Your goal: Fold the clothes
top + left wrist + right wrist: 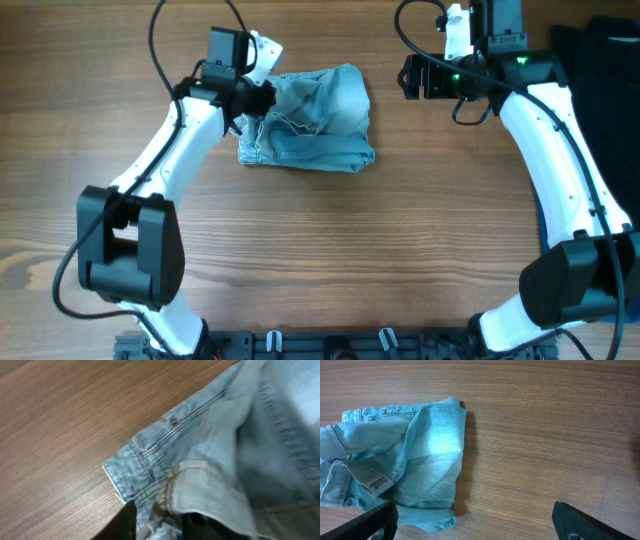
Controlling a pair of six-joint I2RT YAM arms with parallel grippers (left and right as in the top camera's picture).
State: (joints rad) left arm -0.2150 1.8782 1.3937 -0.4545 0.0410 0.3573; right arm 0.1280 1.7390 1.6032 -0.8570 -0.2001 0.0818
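1. Denim shorts (215, 460) fill the left wrist cam: waistband corner, stitched seams and one copper rivet (173, 421). Cloth bunches btwn the dark fingers (122, 524) at the frame bottom.
2. Left gripper (250, 98) is closing over that bunch, at the shorts' left edge nr the waistband.
3. Shorts lie on the wood table (330, 250), left of centre twd the far side. They're rumpled into a compact, uneven packet w/ layers overlapping and edges not squared.
4. Step, my read: mid-fold. Shorts are already doubled over but messy, and the edge nr the left gripper is prob about to be carried across or tugged flat.
5. Nxt move calls for a low, steady pull so only the top layer travels, w/out dragging the whole packet. Then line up hems and let go cleanly.
6. Right gripper (475, 505) has jaws spread wide and nothing in them. It hovers over bare wood right of the shorts, well apart; it could pin the packet.
7. Farthest off, a dark garment (610, 60) sits at the table's far-right edge, not involved.
8. Writing: no brand, label or text legible anywhere; the rivet is too small to read.
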